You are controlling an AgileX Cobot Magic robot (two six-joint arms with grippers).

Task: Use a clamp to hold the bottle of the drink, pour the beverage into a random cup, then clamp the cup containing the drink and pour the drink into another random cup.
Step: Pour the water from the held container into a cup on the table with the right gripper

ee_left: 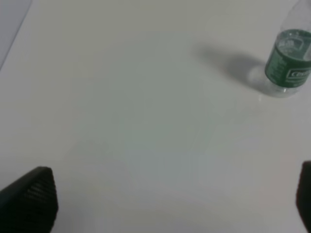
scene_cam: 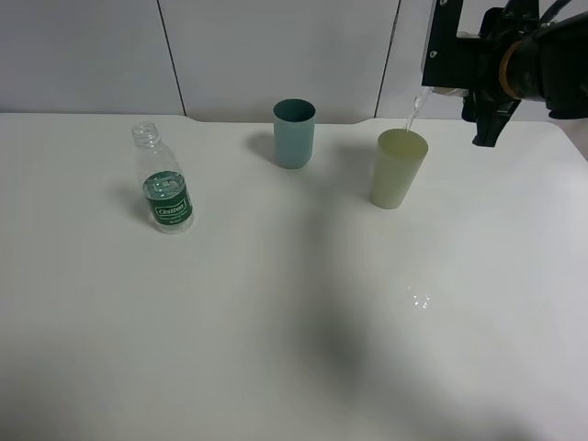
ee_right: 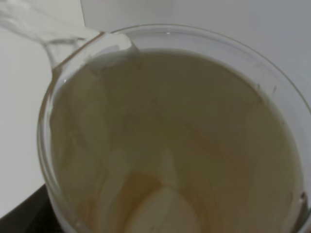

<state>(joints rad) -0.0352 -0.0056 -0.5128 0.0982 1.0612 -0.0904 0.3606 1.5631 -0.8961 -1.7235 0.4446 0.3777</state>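
My right gripper hangs high at the back right, shut on the tilted cup containing the drink. The right wrist view shows the cup's murky brown inside. A thin stream of clear beverage runs off its rim into the tall pale yellow-green cup just below. The bottle, clear with a green label and no cap, stands upright at the left. My left gripper is open above bare table, short of the bottle and holding nothing. It is out of the exterior high view.
A teal straight-sided cup stands upright at the back middle, left of the yellow-green cup. A small wet patch glints on the white table in front of that cup. A pale wall runs behind the table's back edge.
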